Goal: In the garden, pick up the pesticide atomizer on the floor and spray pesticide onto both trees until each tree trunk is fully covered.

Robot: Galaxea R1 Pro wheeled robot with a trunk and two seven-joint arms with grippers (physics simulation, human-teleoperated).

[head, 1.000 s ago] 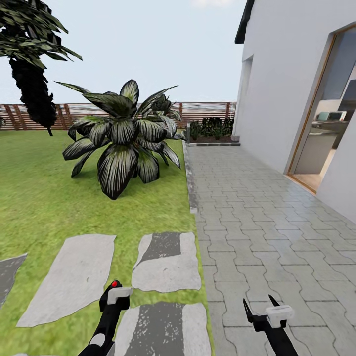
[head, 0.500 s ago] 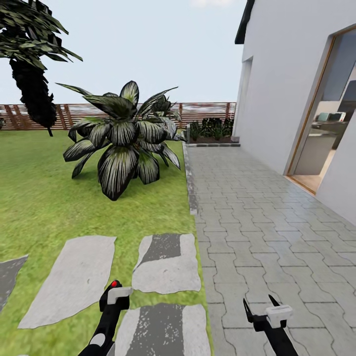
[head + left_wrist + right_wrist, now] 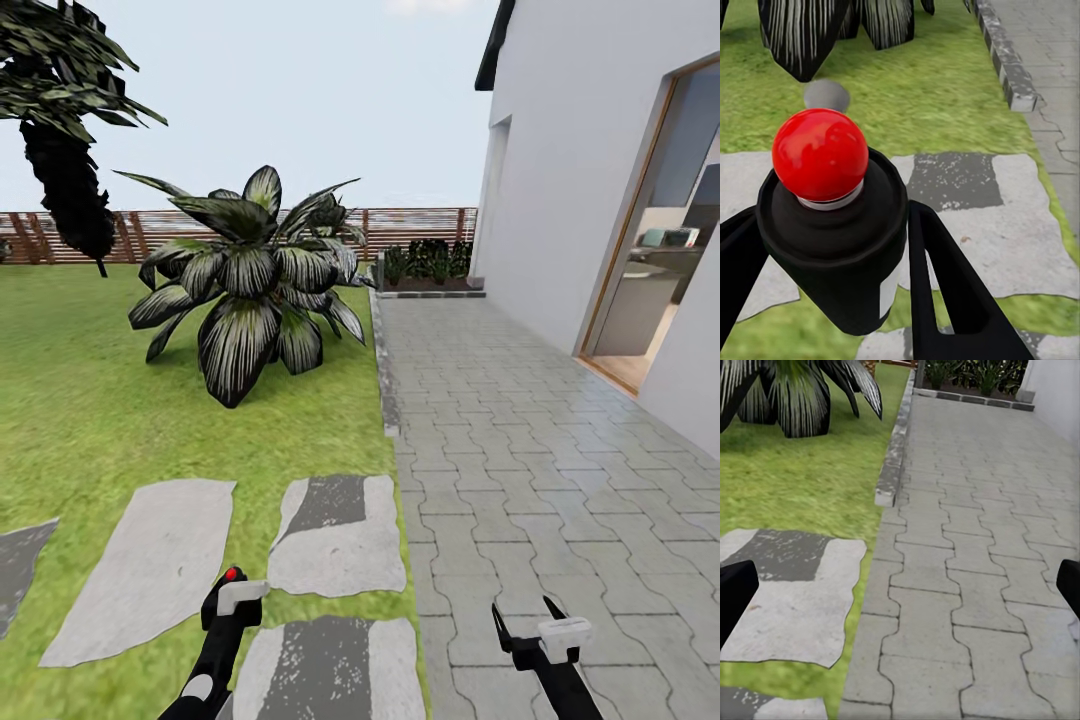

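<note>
Garden lawn (image 3: 70,400) beside a paved path (image 3: 520,420).
Left gripper (image 3: 832,247) clamped around black atomizer (image 3: 832,217) with red cap; right gripper (image 3: 522,612) spread wide above paving, holding nothing.

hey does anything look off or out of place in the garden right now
Nothing stands out. The left gripper is shut on the atomizer, held upright with its red top up. The right gripper is open and holds nothing. The stepping stones, the lawn and the paved path look tidy, with nothing spilled.
</note>
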